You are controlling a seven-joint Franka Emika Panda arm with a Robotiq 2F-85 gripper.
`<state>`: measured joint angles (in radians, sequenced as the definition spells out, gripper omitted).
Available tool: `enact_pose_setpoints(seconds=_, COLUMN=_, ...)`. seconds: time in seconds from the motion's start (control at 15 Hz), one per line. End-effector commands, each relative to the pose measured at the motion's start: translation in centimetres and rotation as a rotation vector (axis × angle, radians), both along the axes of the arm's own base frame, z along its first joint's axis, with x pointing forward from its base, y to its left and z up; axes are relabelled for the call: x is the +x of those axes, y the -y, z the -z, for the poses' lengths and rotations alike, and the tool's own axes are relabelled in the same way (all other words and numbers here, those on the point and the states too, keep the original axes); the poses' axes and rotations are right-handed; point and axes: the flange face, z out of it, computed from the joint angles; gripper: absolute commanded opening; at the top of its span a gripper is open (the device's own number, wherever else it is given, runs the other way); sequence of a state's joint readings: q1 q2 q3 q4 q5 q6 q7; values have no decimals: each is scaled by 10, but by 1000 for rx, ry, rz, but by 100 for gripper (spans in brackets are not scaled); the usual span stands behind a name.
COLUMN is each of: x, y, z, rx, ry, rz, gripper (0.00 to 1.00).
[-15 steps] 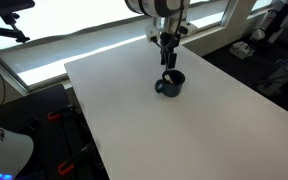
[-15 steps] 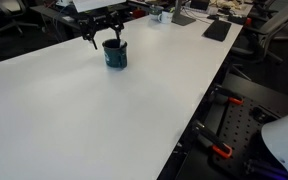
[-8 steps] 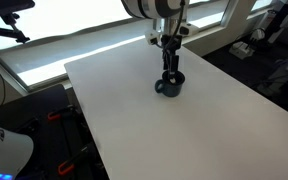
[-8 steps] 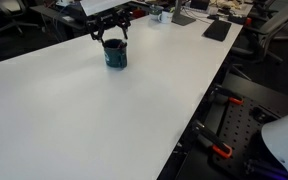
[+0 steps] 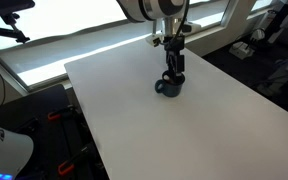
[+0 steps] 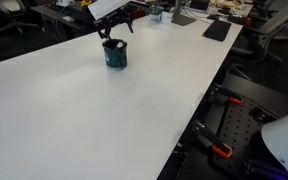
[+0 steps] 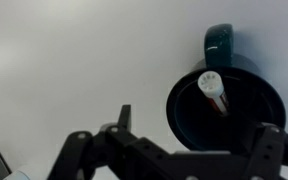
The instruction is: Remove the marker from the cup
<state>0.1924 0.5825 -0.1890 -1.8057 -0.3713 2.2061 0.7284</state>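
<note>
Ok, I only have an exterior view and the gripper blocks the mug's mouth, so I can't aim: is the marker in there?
Observer: Yes. In the wrist view the marker stands inside the mug, pale end up.
Operator: Where in the mug?
Observer: Its top leans toward the handle side.
Operator: And the gripper?
Observer: The gripper is open, with the mug's mouth showing between its fingers.

Both exterior views distant, sharing the table (image 5: 184,130) from differing sides; wrist view close above the cup (image 7: 246,112).
</note>
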Motion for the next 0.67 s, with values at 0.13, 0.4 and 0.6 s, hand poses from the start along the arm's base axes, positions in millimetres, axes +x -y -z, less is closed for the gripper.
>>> enact_pose_setpoints(seconds=0.13, x=-2, y=-8, z=-3, rx=-17, ry=10, rz=-73, gripper=100)
enact_pose_setpoints(seconds=0.4, x=8, y=-18, z=-1, rx=-34, ry=55, rz=-195, gripper=100)
enact_pose_setpoints(seconds=0.6, x=14, y=-25, z=0, rx=-10, ry=112, rz=-286, gripper=93)
